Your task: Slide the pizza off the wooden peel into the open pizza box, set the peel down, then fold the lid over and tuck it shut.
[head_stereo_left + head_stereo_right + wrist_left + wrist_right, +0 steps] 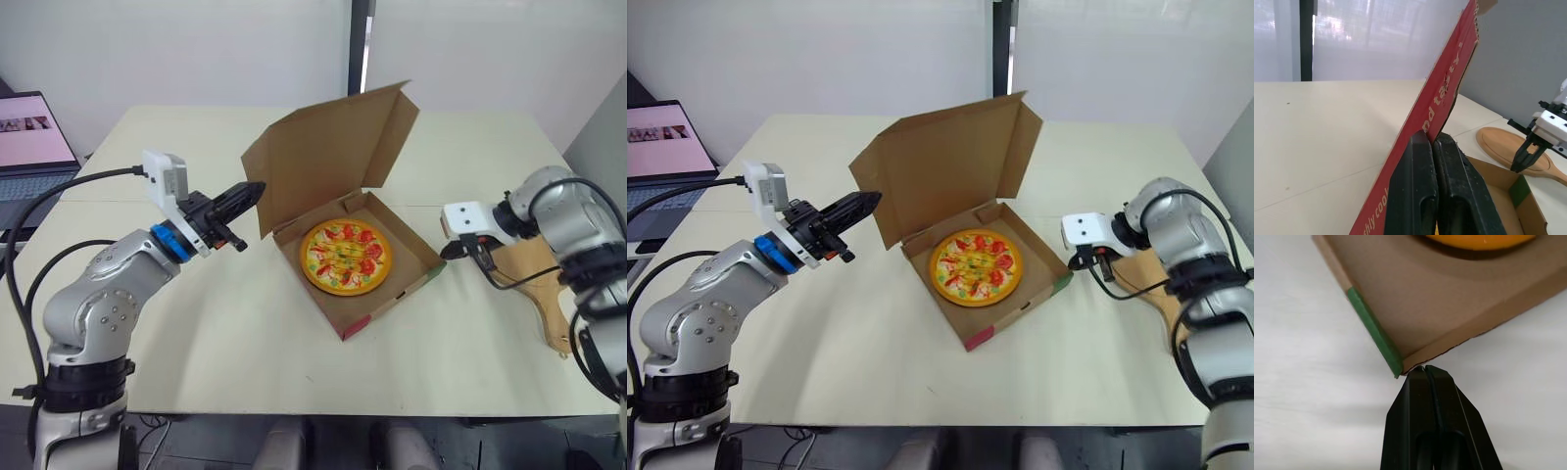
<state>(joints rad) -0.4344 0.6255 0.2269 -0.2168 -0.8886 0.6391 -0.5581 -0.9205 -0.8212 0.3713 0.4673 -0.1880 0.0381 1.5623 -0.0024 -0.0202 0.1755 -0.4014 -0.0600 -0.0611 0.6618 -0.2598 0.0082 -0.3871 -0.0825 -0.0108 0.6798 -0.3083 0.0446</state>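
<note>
The pizza (346,257) lies flat inside the open cardboard box (380,311) at the table's middle. The lid (333,147) stands upright behind it, its red printed outer face (1449,83) showing in the left wrist view. My left gripper (257,188) is shut, and its tips (1432,138) pinch the lid's left edge. My right gripper (1423,368) is shut too, its tips touching the box's right corner by the green strip (1374,330). The wooden peel (544,284) lies on the table under my right arm.
An open laptop (29,147) sits at the far left edge of the cream table (225,333). Black cables (59,186) loop beside my left arm. A white wall stands behind the table.
</note>
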